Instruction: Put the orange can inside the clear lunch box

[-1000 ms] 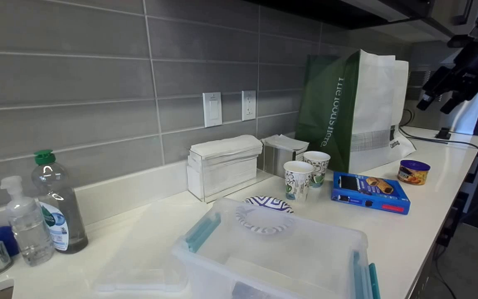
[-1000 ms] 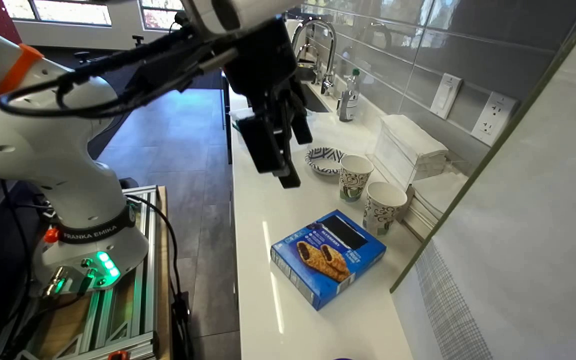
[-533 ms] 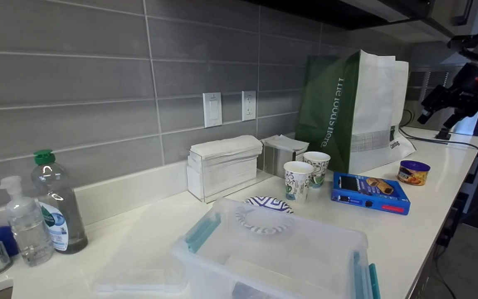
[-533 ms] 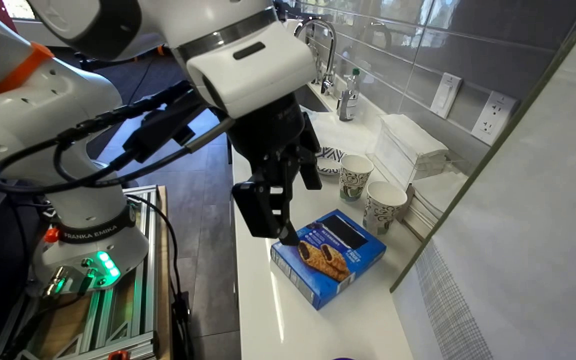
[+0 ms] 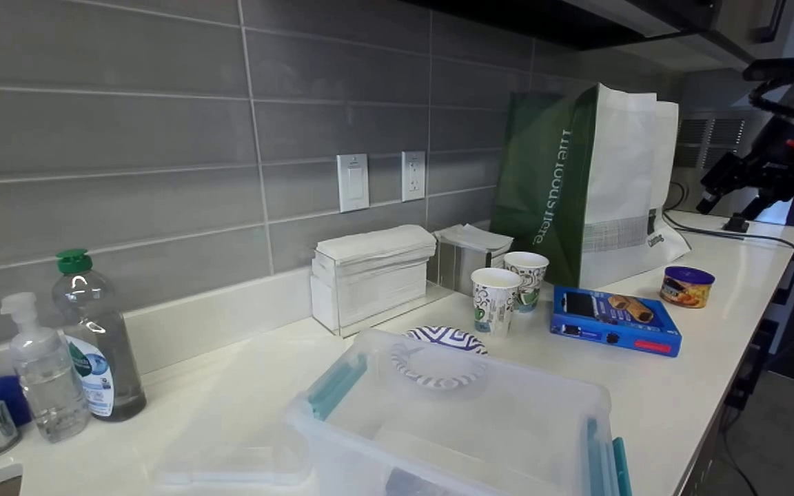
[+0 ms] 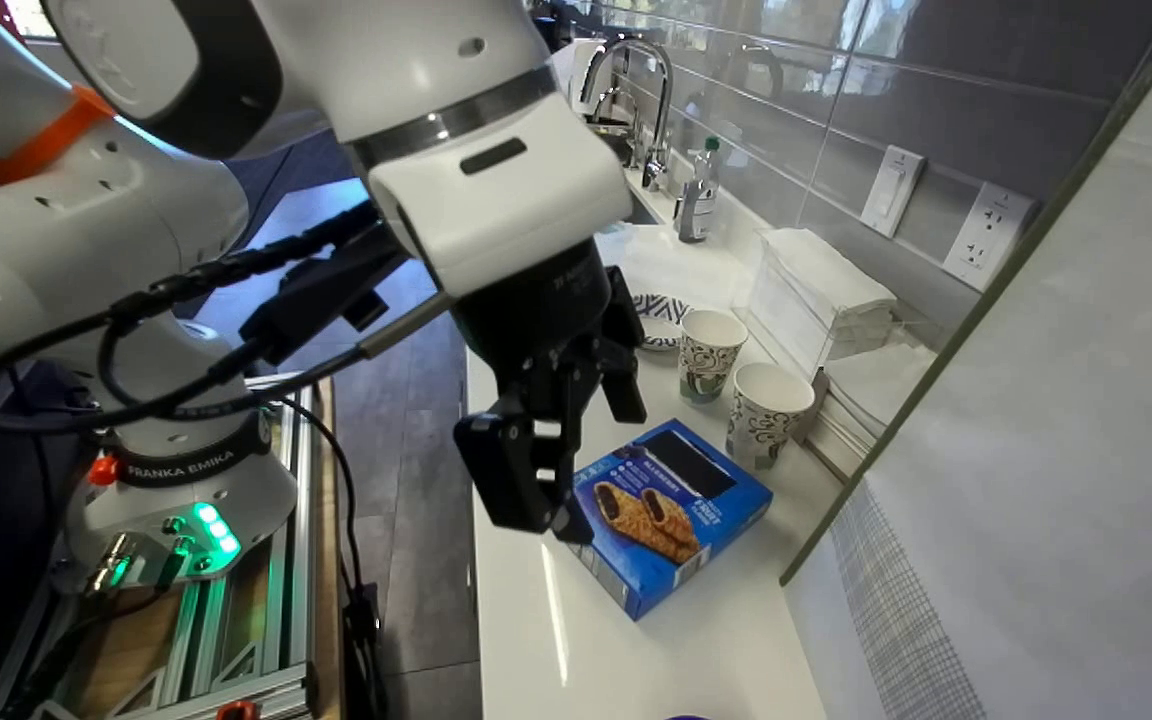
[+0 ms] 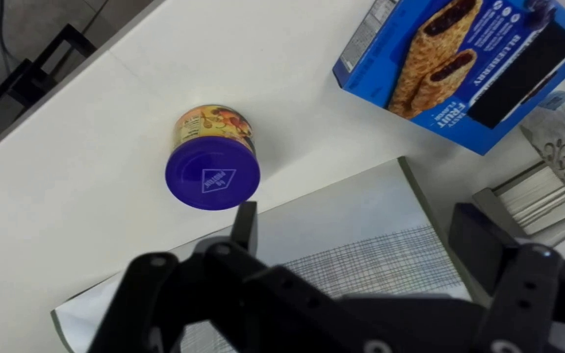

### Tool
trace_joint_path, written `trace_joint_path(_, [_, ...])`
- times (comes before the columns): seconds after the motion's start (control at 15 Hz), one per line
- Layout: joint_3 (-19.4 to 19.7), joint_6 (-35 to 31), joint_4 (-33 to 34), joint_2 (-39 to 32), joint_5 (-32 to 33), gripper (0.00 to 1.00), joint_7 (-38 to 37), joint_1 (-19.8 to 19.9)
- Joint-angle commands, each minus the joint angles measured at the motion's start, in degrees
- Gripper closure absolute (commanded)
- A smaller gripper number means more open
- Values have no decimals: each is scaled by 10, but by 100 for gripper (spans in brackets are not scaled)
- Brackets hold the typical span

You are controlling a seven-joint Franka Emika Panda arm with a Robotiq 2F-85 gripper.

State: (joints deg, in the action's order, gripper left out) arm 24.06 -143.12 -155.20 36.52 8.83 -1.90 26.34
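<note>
Your gripper (image 7: 356, 225) hangs in the air, and its two fingers (image 7: 247, 228) are spread wide apart. The orange can (image 7: 213, 147) stands up straight on the white counter (image 5: 645, 413), lower down than your gripper and apart from it. In the wrist view you see it past the tip of one finger, and the paper bag (image 7: 341, 220) shows in the gap between the fingers. The can is just beside the blue box (image 7: 459, 73), and the bag is near it too. In an exterior view, one finger hides a corner of the blue box (image 6: 671, 510), and a thin bit of the can's purple top (image 6: 686, 717) peeks in at the bottom edge. The clear lunch box (image 5: 500, 427) sits well apart from the can, with teal clips (image 5: 337, 386) on its sides. In an exterior view, a patterned bowl (image 5: 446, 335) is right behind it, partly seen through its wall. Two paper cups (image 5: 495, 300) stand close together, between the blue box and a stack of napkins (image 5: 373, 282)
</note>
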Motion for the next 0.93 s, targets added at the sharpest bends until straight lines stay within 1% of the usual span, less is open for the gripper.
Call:
trace_joint_path(0.0, [-3, -73, 3, -84, 6, 0, 5, 34])
trace_joint_path(0.13, [6, -100, 10, -123, -4, 0, 14, 39])
trace_joint_path(0.33, [35, -124, 23, -179, -35, 0, 46, 23])
trace_joint_path(0.47, [47, -146, 33, -217, -50, 0, 59, 20])
trace_joint_path(0.6, [60, -168, 44, -250, -77, 0, 80, 9])
trace_joint_path(0.87, [71, -177, 71, -299, -143, 0, 117, -13])
